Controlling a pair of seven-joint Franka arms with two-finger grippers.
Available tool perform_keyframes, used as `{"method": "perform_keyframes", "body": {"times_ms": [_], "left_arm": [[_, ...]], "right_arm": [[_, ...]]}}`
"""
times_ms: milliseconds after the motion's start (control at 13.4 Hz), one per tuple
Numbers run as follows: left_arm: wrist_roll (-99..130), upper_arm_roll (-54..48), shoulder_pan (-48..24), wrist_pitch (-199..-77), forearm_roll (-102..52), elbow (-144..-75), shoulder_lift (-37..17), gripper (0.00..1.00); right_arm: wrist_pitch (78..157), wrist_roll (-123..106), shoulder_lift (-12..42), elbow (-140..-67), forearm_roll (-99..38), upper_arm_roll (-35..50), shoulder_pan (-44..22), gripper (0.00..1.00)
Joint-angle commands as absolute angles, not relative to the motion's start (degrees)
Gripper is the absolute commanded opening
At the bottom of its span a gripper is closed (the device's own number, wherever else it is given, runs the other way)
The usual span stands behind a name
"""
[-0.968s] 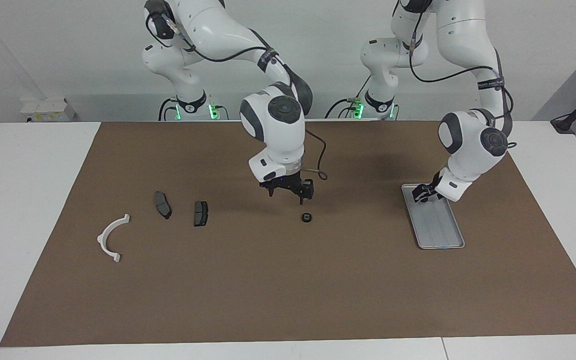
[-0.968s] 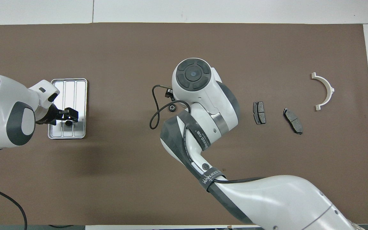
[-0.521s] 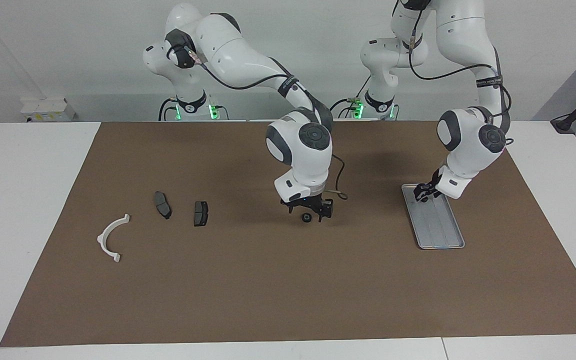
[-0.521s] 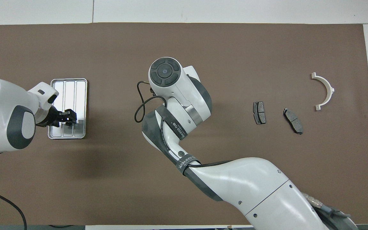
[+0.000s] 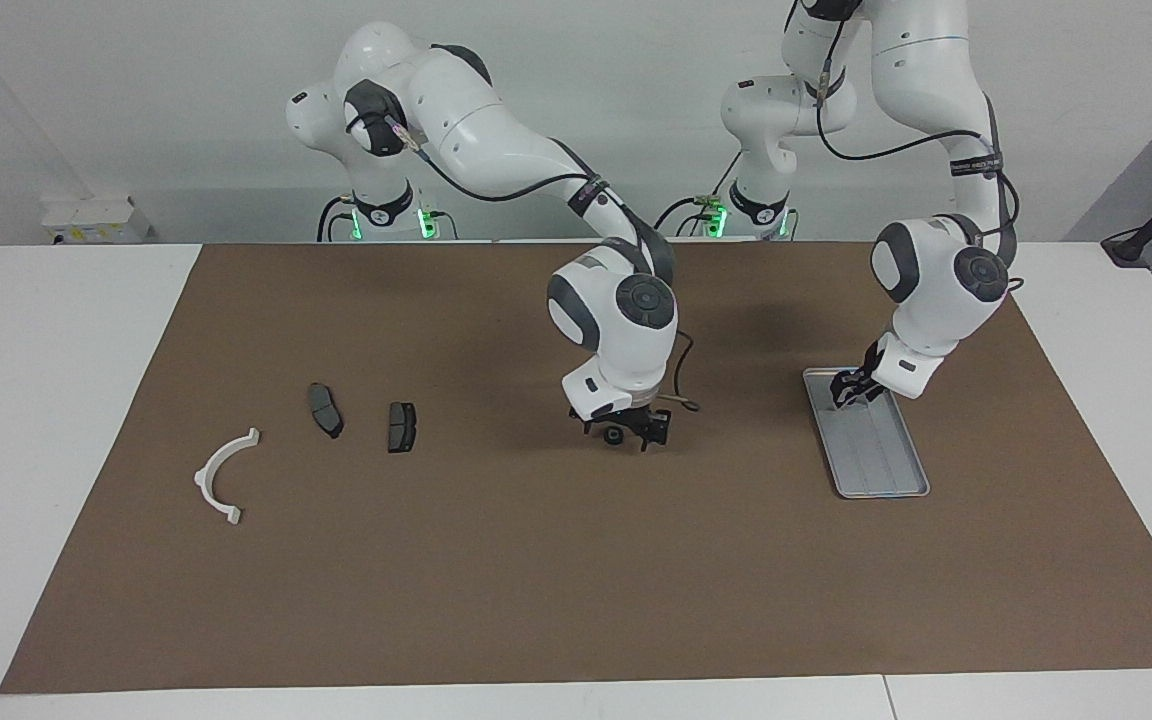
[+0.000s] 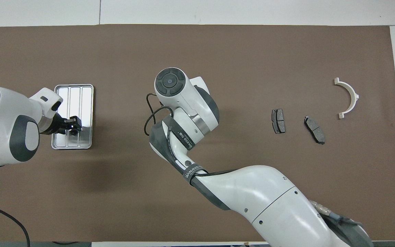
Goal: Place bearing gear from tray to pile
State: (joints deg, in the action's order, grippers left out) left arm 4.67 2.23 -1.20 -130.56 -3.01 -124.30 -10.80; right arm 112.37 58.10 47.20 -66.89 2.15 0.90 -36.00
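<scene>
a strap on the right arm carries white lettering, seen in the overhead view; it cannot be read with certainty. no other writing can be made out.

nearest the robots, the left gripper (image 5: 848, 390) is held low over the end of the silver tray (image 5: 881, 450) that lies closest to the robots, at the left arm's end of the table; its fingers are partly apart, and nothing can be seen held in it. the tray's ridged floor is seen bare along the rest of its length.

at about the same depth, near the middle of the mat, the right gripper (image 5: 626, 432) is lowered to the surface with its fingers spread on either side of the small black bearing gear (image 5: 615, 436), which lies on the mat, well apart from the tray. contact with the gear cannot be told.

toward the right arm's end, two dark brake pads (image 5: 402, 426) (image 5: 325, 409) are laid side by side, and slightly farther from the robots the white semicircular bracket (image 5: 222, 476) is found.

wide bare stretches of the brown mat (image 5: 576, 600) are left between gear and pads and along the edge farthest from the robots. the mat is spread on a white table (image 5: 36, 400) before a pale wall.
</scene>
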Motion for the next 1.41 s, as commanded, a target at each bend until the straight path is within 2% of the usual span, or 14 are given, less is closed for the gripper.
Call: {"method": "perform_keyframes", "body": {"times_ms": [0,595,744,893,1117,1340], "left_arm": [[5.54,1.76,-0.70,-132.71,-2.55,-127.26,-9.14,0.65],[5.80,1.76,-1.05,-132.63,-2.55,-127.53,-8.96,0.65],[5.80,1.76,-1.05,-132.71,-2.55,-127.71,-8.96,0.58],[5.80,1.76,-1.05,-132.80,-2.55,-127.71,-8.96,0.58],[5.80,1.76,-1.05,-132.80,-2.55,-127.79,-8.96,0.58],[5.80,1.76,-1.05,-132.80,-2.55,-127.79,-8.96,0.58]], "right_arm": [[111.27,59.59,48.08,-65.30,2.90,0.88,-36.47,1.00],[112.15,59.41,47.64,-68.55,2.11,1.14,-36.30,1.00],[111.45,59.41,47.46,-68.47,1.41,1.14,-36.30,1.00],[111.36,59.41,47.46,-68.47,0.53,1.14,-36.04,0.88],[112.23,59.41,47.55,-68.47,0.35,1.14,-35.86,0.42],[113.37,58.98,47.72,-68.55,-0.70,1.14,-35.60,0.12]]}}
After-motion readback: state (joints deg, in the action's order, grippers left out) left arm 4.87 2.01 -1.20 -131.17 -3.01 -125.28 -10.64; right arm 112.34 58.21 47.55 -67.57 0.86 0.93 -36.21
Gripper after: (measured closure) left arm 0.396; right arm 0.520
